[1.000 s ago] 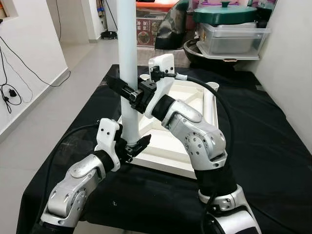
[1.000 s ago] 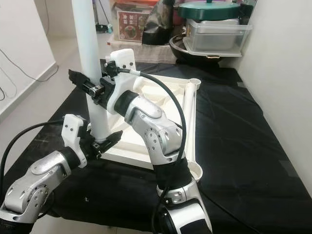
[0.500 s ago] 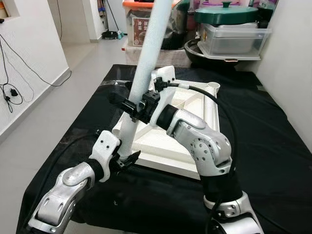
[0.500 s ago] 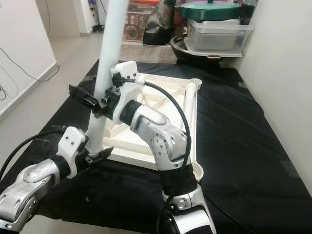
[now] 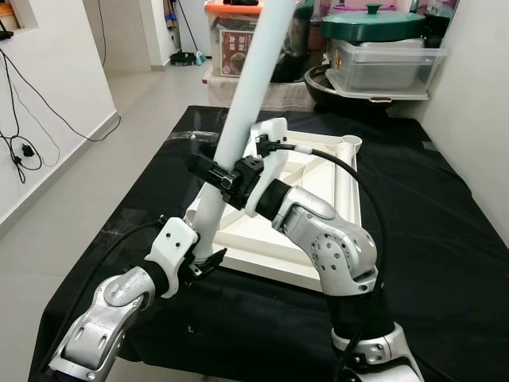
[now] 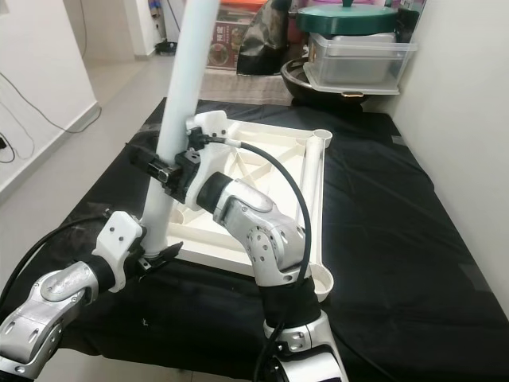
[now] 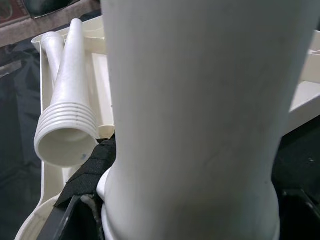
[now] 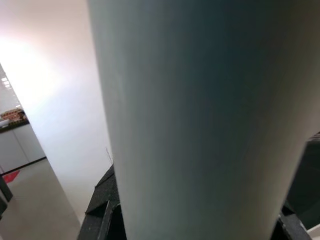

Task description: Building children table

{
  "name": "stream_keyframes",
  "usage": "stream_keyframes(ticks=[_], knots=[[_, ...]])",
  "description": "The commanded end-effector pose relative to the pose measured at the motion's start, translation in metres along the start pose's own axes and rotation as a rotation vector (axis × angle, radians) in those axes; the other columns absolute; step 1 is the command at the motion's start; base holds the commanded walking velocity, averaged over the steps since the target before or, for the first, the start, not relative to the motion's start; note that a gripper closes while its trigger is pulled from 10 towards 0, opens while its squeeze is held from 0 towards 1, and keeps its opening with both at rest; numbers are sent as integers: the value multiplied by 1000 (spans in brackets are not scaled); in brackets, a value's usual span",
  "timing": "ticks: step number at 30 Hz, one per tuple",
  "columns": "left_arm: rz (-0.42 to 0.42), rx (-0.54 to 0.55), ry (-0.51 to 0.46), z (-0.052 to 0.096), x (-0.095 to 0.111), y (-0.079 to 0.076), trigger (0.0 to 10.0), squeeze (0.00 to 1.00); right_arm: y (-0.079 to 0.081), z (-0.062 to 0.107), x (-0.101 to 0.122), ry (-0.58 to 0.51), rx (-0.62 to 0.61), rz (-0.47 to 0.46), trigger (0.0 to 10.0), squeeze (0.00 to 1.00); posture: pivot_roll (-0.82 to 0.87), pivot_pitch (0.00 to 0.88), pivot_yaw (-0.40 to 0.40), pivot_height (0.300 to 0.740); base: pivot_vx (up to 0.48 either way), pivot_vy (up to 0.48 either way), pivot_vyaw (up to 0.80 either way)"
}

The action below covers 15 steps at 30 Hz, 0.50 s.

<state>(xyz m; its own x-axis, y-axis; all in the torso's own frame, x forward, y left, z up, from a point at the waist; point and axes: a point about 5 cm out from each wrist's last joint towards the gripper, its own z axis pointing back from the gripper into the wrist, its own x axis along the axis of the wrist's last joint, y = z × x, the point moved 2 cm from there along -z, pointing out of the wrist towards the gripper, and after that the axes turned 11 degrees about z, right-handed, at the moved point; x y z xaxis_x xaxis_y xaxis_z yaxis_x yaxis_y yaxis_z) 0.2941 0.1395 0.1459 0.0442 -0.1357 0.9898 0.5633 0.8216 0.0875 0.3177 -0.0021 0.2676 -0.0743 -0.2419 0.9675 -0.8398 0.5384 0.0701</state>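
Left tool (image 5: 208,261) low, right tool (image 5: 216,171) higher.

Tilted leg (image 5: 242,107) on tabletop (image 5: 312,179) corner

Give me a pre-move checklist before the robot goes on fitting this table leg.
1. Right gripper clamps the white leg at mid-height: ok.
2. Left gripper holds the leg's base: ok.
3. Leg upright over the tabletop corner: not ok, it leans away.
4. Base seated in the socket: cannot tell, hidden by the fingers.
5. Another leg lies on the tabletop, apart from the grip: ok.
6. Black cloth flat under the tabletop: ok.
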Motion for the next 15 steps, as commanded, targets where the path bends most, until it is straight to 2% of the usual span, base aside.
stream_keyframes(ticks=[1,2,3,4,5,7,9,12,15], knots=[[-34,-13,5,-5,-2,-5,10000,412,12,-4,5,-38,48,-56,0,0,74,0,-33,740,0,0,0],[-34,-13,5,-5,-2,-5,10000,412,12,-4,5,-38,48,-56,0,0,74,0,-33,740,0,0,0],[-21,-6,-1,-5,-2,-4,10000,882,12,-4,5,-43,41,-62,0,0,74,0,-33,740,0,0,0],[-21,-6,-1,-5,-2,-4,10000,882,12,-4,5,-43,41,-62,0,0,74,0,-33,740,0,0,0],[-14,4,-6,-5,-3,-3,10000,1000,10,-3,6,-50,28,-63,0,0,76,0,-32,740,0,0,0],[-12,14,-9,-5,-3,-2,10000,1000,7,-2,7,-55,10,-51,0,0,78,0,-32,740,0,0,0],[-5,41,-23,-2,-1,3,10000,1000,-4,1,8,-54,-40,-23,0,0,79,0,-33,740,0,0,0],[50,86,-87,10,10,9,10000,1000,-33,11,17,-58,-146,55,0,0,75,0,-29,740,0,0,0],[57,92,-98,12,12,10,10000,1000,-37,13,20,-59,-161,66,0,0,75,0,-29,740,0,0,0]])
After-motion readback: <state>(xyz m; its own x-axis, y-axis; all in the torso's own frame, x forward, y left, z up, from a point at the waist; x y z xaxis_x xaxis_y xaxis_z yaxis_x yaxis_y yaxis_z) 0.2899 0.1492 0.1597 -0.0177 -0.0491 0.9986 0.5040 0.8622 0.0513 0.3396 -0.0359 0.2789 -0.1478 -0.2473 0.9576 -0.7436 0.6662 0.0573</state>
